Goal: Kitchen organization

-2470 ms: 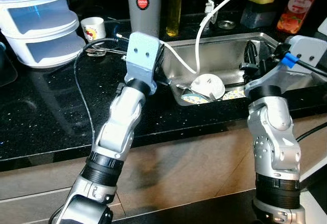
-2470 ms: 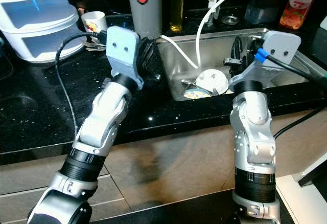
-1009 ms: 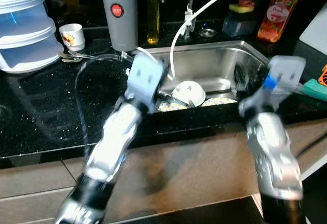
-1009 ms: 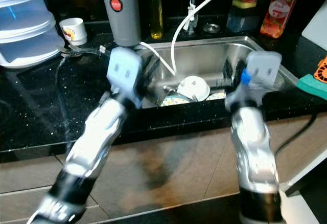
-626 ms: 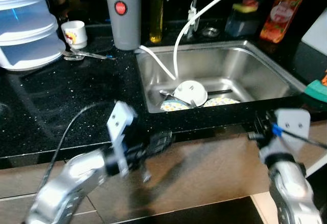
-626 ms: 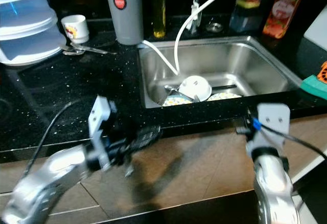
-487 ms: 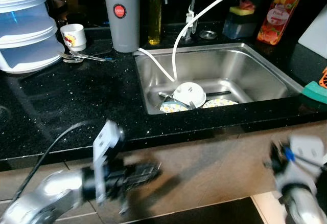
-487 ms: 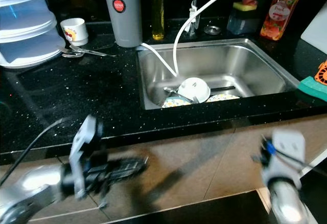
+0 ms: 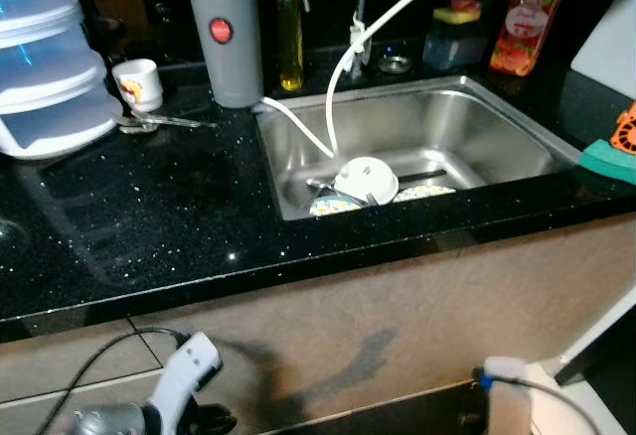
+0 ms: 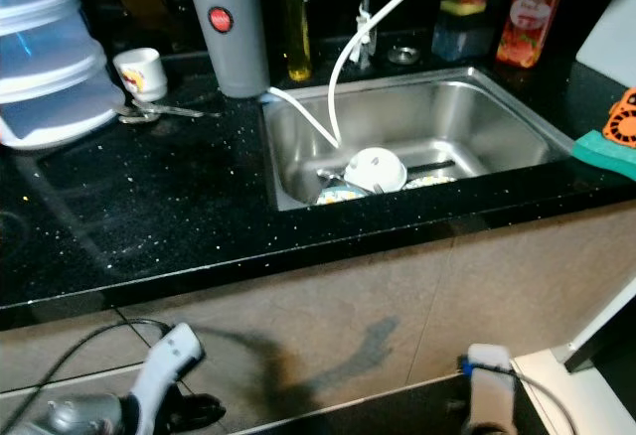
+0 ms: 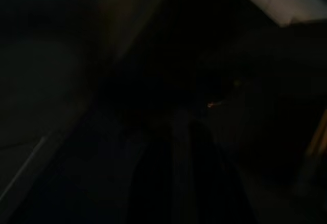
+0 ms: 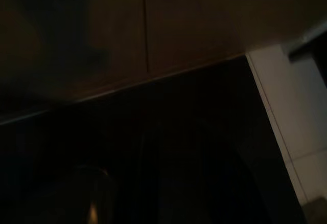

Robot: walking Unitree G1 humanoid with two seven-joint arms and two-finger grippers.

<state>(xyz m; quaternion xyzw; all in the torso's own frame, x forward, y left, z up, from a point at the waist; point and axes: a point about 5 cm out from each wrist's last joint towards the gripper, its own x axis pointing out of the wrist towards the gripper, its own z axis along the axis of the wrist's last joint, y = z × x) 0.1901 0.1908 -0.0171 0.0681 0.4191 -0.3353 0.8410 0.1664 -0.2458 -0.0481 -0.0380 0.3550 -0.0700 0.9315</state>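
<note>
Steel sink [image 9: 497, 127] w/ white bowl [image 9: 365, 179], grey dispenser [image 9: 225, 36] beside.

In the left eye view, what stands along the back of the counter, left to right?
Stacked containers → cup → grey dispenser → oil bottle → sponge holder → red pouch.

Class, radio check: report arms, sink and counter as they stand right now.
Both arms hang low before the cabinet, left gripper and right gripper both moving. White bowl and plates lie in sink. Cup and spoons on counter.
</note>
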